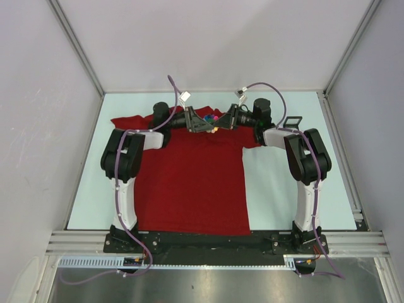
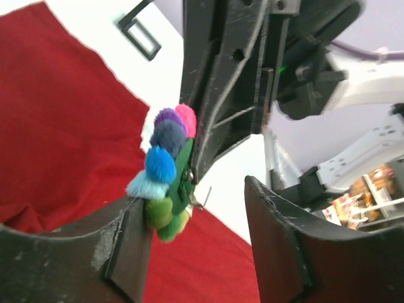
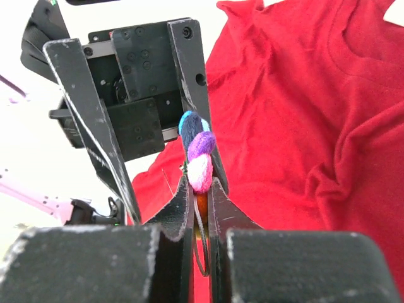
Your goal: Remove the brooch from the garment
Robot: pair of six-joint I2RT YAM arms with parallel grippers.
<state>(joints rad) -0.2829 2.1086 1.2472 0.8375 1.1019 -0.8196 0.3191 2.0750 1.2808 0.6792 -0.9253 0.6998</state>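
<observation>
The brooch (image 2: 165, 173), a cluster of blue, purple, pink and green tufts, is being gripped between the closed fingers of the right gripper (image 3: 201, 189). It is being held above the far, neck end of the garment (image 1: 189, 183). The dark-red shirt is being shown spread flat on the pale table (image 1: 284, 189). The left gripper (image 1: 203, 124) is being presented nose to nose with the right one, its jaws standing apart. One finger (image 2: 126, 252) is being touched by the brooch's green lower edge, while the other finger (image 2: 284, 252) is being held well apart from it, so nothing is being clamped there. A thin metal pin (image 2: 201, 199) is being seen jutting from the brooch's back. A small black rectangular frame (image 1: 291, 122) is being seen on the table near the right arm.
</observation>
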